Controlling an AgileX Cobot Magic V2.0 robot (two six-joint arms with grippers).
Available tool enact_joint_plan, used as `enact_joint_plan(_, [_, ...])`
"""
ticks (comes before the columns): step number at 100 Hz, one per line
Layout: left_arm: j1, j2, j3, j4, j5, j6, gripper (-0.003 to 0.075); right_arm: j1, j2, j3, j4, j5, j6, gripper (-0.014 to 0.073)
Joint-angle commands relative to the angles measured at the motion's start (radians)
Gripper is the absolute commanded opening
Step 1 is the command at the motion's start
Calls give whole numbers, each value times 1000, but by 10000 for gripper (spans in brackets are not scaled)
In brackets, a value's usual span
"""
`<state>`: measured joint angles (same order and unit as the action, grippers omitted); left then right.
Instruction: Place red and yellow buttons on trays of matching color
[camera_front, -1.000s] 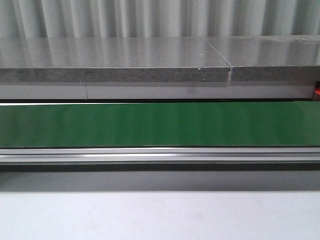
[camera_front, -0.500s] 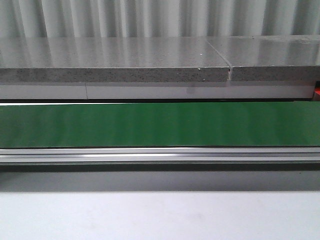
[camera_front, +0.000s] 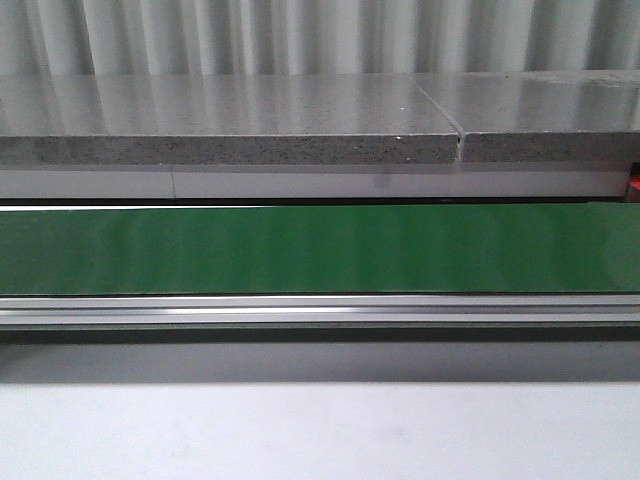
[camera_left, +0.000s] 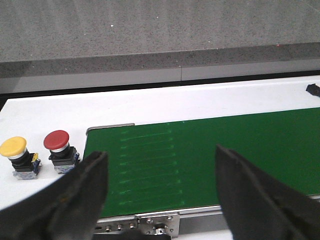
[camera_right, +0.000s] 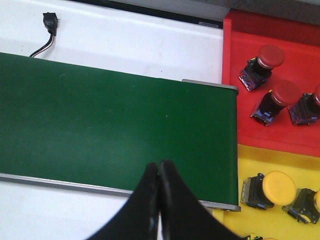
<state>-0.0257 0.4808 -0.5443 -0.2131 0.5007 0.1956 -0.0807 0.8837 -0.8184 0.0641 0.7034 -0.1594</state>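
Observation:
In the left wrist view a yellow button (camera_left: 15, 154) and a red button (camera_left: 57, 147) stand side by side on the white surface beside the end of the green belt (camera_left: 210, 155). My left gripper (camera_left: 160, 172) hangs open over the belt's near edge, holding nothing. In the right wrist view the red tray (camera_right: 280, 75) holds three red buttons (camera_right: 262, 62) and the yellow tray (camera_right: 270, 220) holds yellow buttons (camera_right: 272, 189). My right gripper (camera_right: 159, 170) is shut and empty above the belt's (camera_right: 115, 130) near edge, to the side of the trays. Neither gripper shows in the front view.
The front view shows the green belt (camera_front: 320, 248) with its aluminium rail (camera_front: 320, 310), a grey stone ledge (camera_front: 230, 125) behind and white table (camera_front: 320, 430) in front. A small black connector with wires (camera_right: 49, 24) lies on the white surface beyond the belt.

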Motion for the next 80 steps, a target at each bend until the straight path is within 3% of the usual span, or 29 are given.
enact_joint_plan(1, [-9,4,-28,-18,-75,0,531,0,-14,-33,-1,-58,-7,-67])
enact_joint_plan(15, [-6,12,-58,-16,-103,-21,529,0,-14,-33,-1,-58,-7,-67])
enact_joint_plan(36, [94,170,-248,89,-36,-239,525,0,-14,-33,-1,-58,-7,-67])
enact_joint_plan(63, [274,489,-509,58,162,-265,514,0,-14,-33,-1,-58,-7,-67])
enact_joint_plan(80, [332,680,-582,24,170,-278,514,0,-14,-33,-1,-58,-7,-67])
